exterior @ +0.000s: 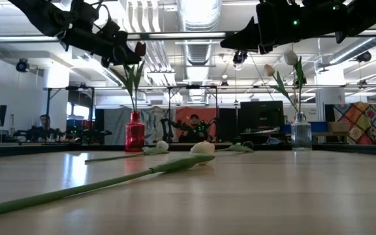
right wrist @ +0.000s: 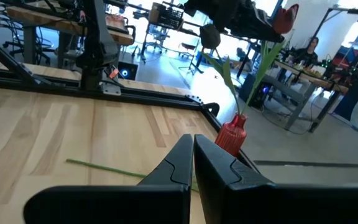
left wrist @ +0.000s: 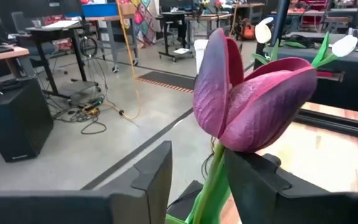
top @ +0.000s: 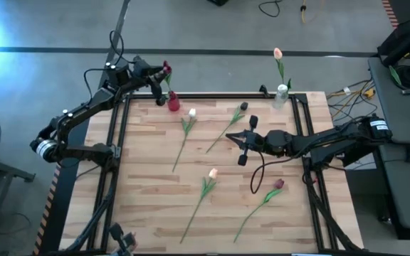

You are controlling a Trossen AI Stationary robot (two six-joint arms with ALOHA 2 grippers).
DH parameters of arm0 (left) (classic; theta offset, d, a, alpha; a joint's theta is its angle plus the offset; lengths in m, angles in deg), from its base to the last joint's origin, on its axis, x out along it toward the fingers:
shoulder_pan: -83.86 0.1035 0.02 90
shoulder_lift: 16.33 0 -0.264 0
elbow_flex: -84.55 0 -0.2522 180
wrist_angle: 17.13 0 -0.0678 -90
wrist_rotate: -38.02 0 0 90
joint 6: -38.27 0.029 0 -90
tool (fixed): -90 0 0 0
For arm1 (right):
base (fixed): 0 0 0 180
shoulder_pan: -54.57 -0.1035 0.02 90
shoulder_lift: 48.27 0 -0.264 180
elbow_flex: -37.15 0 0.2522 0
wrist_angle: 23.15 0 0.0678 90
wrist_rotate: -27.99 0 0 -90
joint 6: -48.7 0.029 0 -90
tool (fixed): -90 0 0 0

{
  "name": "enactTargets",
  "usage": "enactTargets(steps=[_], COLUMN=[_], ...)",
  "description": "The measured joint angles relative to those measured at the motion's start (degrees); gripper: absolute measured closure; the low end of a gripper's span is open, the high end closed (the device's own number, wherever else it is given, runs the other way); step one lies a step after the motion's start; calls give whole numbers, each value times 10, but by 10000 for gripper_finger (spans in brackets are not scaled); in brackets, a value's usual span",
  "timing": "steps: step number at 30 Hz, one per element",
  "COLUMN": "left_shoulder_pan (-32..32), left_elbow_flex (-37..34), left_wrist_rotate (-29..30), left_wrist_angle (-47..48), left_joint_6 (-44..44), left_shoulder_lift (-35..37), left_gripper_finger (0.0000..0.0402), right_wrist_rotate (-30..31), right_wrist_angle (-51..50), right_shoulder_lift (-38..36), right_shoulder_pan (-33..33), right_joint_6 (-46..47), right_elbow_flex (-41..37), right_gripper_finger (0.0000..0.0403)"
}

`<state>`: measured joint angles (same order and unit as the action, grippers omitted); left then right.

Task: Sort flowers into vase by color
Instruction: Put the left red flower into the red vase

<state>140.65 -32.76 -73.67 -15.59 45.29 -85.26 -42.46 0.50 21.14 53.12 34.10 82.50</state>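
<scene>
Between the left gripper's parted fingers stands a green stem, topped just above by a maroon tulip. Jaws narrowly spread, stem loose in the gap, one finger seemingly brushing the bloom's base. Directly below, in the low view, sits the red vase, with the stem and leaves dropping into its neck. Looks like the release step: best done by opening fully, then backing straight away from the stem, clear of the petals, so nothing snags and drags the flower back out or tips the vase. No lift until the fingers are clear of the bloom.

Farther out, over the table's middle, hangs the right gripper, fingers pressed together and empty, pointing toward the red vase.

Beyond both, at the far right corner, stands the clear vase holding two pale tulips upright. Red vase holds a dark bloom; the low view seems to show only the one stem there.

Outward across the boards lie the unsorted ones: a white tulip, a dark tulip, a peach tulip and a red tulip, all flat, well apart from either vase.
</scene>
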Motion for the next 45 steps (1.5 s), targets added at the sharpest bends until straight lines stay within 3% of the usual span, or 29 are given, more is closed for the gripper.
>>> enactTargets(steps=[15, 28, 36, 45], left_shoulder_pan=[0, 0, 0, 0], left_elbow_flex=[-12, -46, -6, -6], left_wrist_rotate=[0, 27, 97, 98], left_wrist_angle=[37, 14, 112, 136], left_joint_6=[41, 63, 111, 106], left_shoulder_lift=[32, 34, 44, 89], left_gripper_finger=[212, 209, 209, 209], right_wrist_rotate=[0, 0, 0, 0], right_wrist_angle=[-42, -42, -42, -42], right_shoulder_lift=[0, 0, 0, 0], right_shoulder_pan=[0, 0, 0, 0], right_joint_6=[26, 20, 32, 35], right_elbow_flex=[0, 0, 0, 0], right_gripper_finger=[394, 394, 394, 394])
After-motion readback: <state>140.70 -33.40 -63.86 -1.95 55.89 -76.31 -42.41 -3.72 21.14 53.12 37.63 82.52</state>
